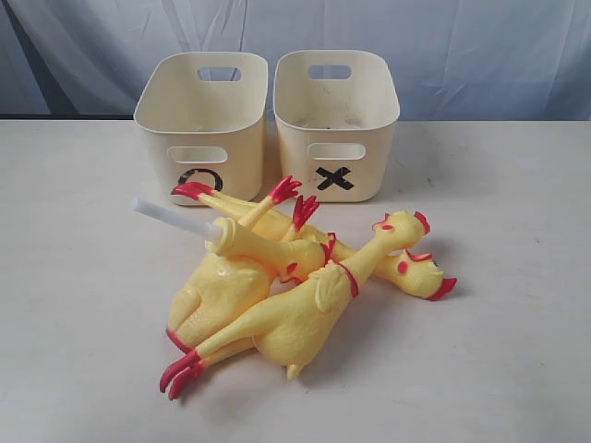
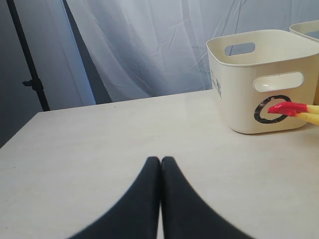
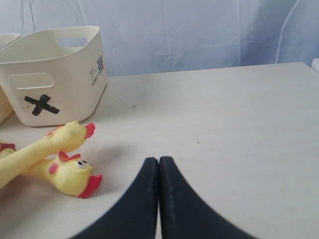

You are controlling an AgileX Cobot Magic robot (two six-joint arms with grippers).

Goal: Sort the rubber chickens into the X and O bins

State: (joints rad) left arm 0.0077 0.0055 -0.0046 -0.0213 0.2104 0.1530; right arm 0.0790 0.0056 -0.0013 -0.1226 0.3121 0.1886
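Observation:
Three yellow rubber chickens lie piled on the table in front of the bins. The front one (image 1: pixel 300 318) stretches from red feet at the lower left to a raised head (image 1: pixel 404 227). A second (image 1: pixel 217 291) lies left of it. The third lies underneath, head (image 1: pixel 420 272) at the right and red feet (image 1: pixel 194 191) against the O bin (image 1: pixel 199 120). The X bin (image 1: pixel 337 120) stands beside it on the right. Neither gripper appears in the exterior view. My left gripper (image 2: pixel 160 159) is shut and empty, over bare table short of the O bin (image 2: pixel 264 84). My right gripper (image 3: pixel 158 159) is shut and empty, beside two chicken heads (image 3: pixel 72 177) and the X bin (image 3: pixel 55 74).
A white tube (image 1: pixel 171 219) sticks out of the pile toward the left. Pale curtains hang behind the table, and a black stand (image 2: pixel 30 64) rises past its far left edge. The table (image 1: pixel 499 277) is a pale cream surface.

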